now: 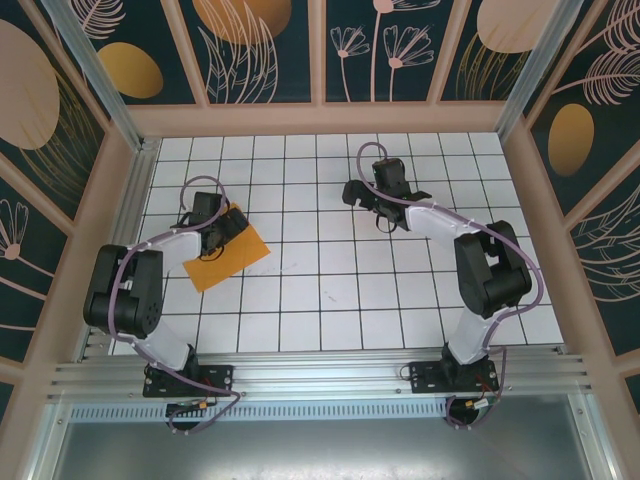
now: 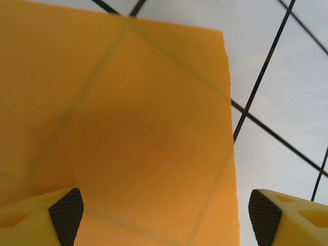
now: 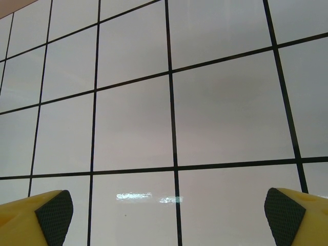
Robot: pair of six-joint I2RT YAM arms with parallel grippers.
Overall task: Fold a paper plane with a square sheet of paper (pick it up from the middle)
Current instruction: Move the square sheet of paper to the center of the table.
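Hovering: my left claw (image 2: 165,215), wide, over square sheet of paper (image 2: 133,113)
Right claw (image 3: 166,218): wide, idle
Next: I pinch sheet's edge

Top external: high above and behind the arm bases (image 1: 190,380), looking down over the whole tiled counter (image 1: 330,290). Left wrist: very close above the square sheet of paper (image 2: 128,128), also seen from overhead. Right wrist: close above tiles well right of that sheet.
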